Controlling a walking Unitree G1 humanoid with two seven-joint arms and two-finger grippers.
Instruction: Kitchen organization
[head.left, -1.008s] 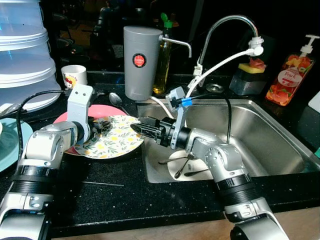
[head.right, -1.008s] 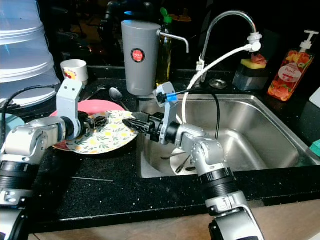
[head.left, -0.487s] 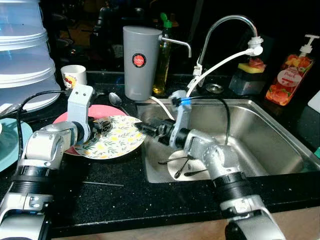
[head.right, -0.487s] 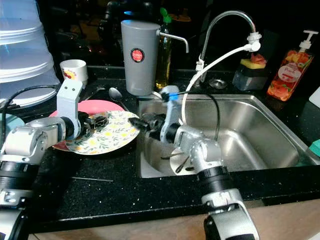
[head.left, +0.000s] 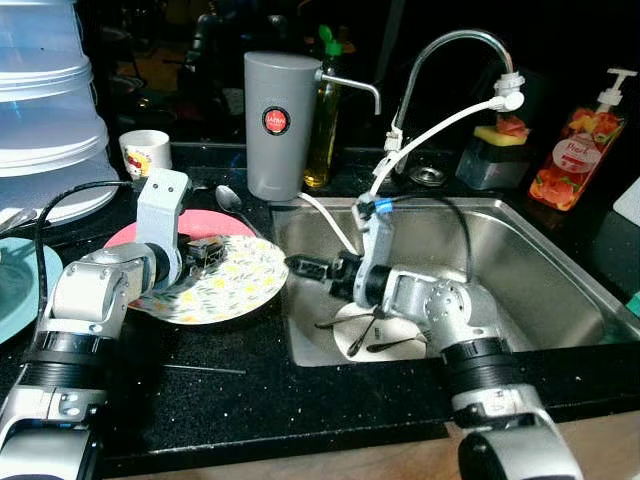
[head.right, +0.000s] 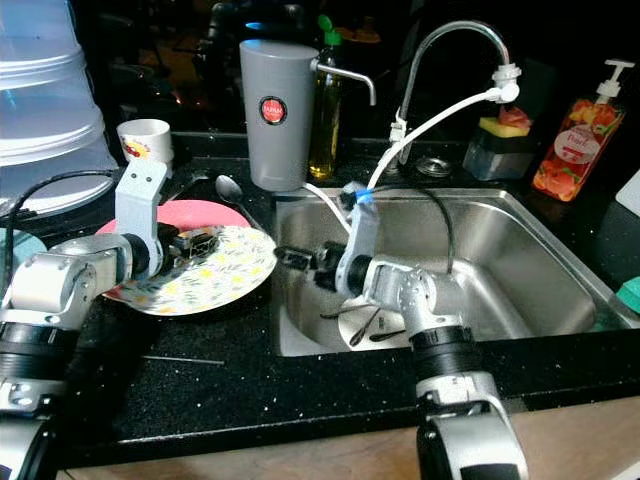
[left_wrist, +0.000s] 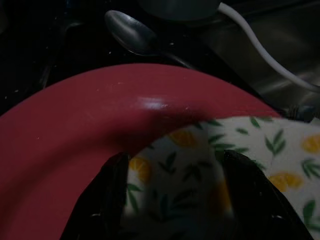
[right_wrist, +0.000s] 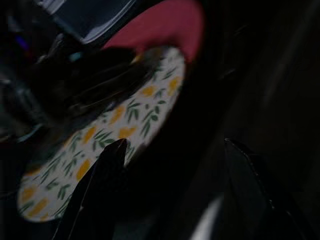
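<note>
I keep the left gripper (head.left: 205, 250), apparently clamped on the lemon-patterned round plate (head.left: 222, 288), level; the right gripper (head.left: 305, 266) hangs parted nearby.

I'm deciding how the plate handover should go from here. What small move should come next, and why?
Probably bring the right gripper forward to the floral plate's near rim. It hangs open just inside the sink, short of the plate's edge, while the left gripper sits on the plate's far side over the red plate, so the sink-side rim looks free to take.

Lemon-and-leaf patterned white plate (head.left: 232, 285) over plain pink plate (head.left: 150, 232)
</note>
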